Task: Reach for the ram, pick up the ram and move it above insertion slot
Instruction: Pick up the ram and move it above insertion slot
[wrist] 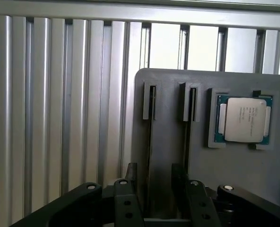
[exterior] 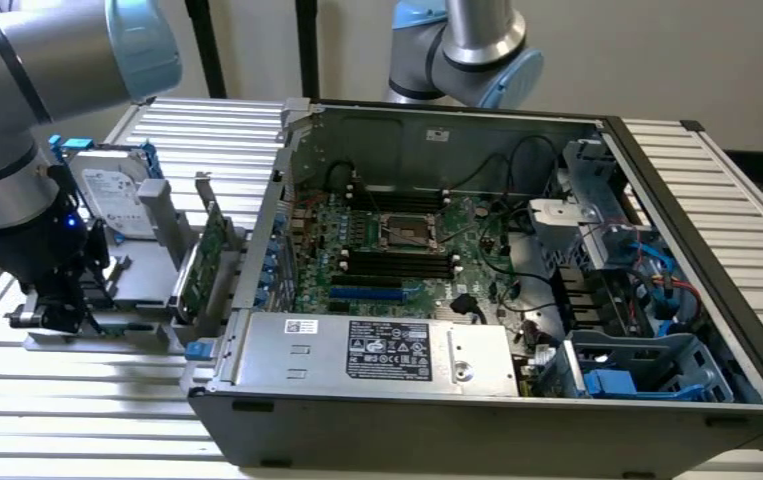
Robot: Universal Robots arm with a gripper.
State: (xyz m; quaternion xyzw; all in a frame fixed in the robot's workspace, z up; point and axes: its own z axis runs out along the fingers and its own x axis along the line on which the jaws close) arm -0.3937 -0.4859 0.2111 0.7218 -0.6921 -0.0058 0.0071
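The open black metal computer case [exterior: 488, 425] sits on the ribbed aluminium desk [exterior: 74, 400], at the exterior view's right. Just beside it, to the left, stands a grey plastic parts holder [exterior: 141, 270].

On the holder:
- A silver hard drive [exterior: 112, 195] is upright at the back.
- A green bracketed expansion card [exterior: 208, 265] is upright nearest the case.
- A square metal-lidded processor [wrist: 244, 119] lies in a recess beside two slots.

The black gripper [wrist: 154, 172] is over one slot, jaws apart.

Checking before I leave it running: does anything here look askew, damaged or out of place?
Nothing stands out. The CPU sits square in its pocket on the holder, the case lies flat on the table, and the tool hangs open over the holder's slots.
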